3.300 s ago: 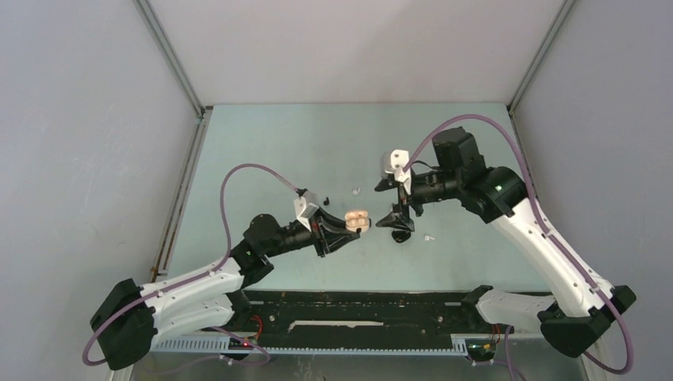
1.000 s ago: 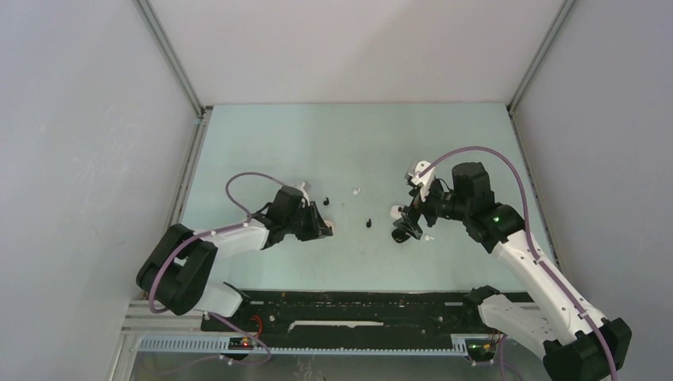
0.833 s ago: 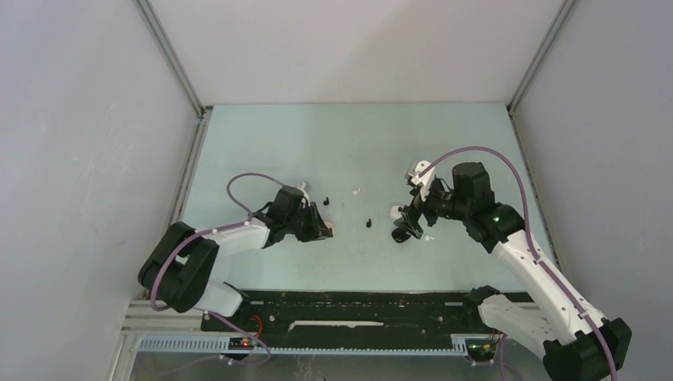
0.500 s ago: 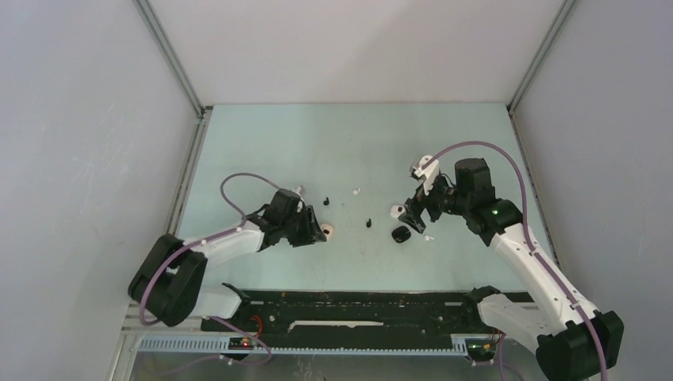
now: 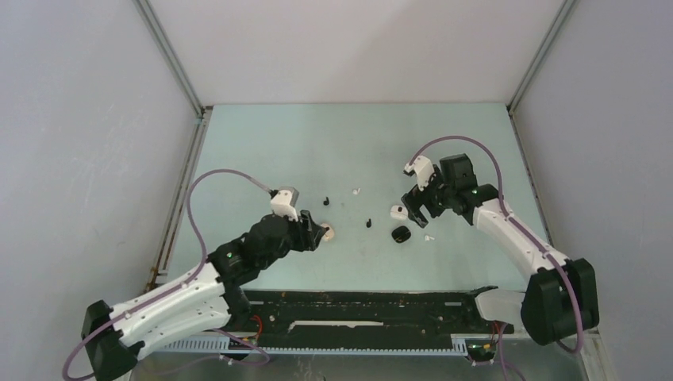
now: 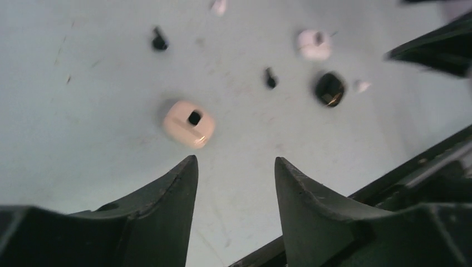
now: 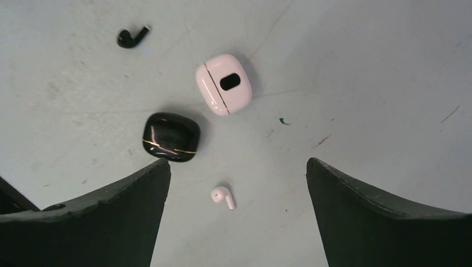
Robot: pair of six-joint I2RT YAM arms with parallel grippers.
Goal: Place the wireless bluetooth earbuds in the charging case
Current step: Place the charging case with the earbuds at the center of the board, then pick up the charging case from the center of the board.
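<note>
Nearest the bases, the L gripper point(image 6: 235, 161) is seen w/ jaws part-spread and nothing btw them. A sec. ago they were pressed together low over the cream case point(image 6: 189, 122), and a few secs before that the case was held aloft btw both arms. The case has now been let go. It lies on the table point(image 5: 262, 151), apparently shut, just ahead of the fingertips and apart from them, and the L arm has been drawn back toward its base. No cream bud is seen loose, so that pair is judged stowed and that case done.

Further out, the black case point(image 7: 171, 136) lies shut, w/ the near white bud point(image 7: 224, 196) just beside it and the near black bud point(image 5: 368, 223) a little to its left. The R gripper point(image 7: 237, 162), higher up a few secs ago, has come down to hover above these cases; its jaws are spread wide and empty. The white case point(image 7: 224, 83) lies shut just beyond the black one.

Farthest out, the far black bud point(image 5: 325, 199) and far white bud point(image 5: 356, 191) lie loose, well apart from their cases.

Four buds are thus left out, and by judgement both remaining cases must be opened before any can be seated.
</note>
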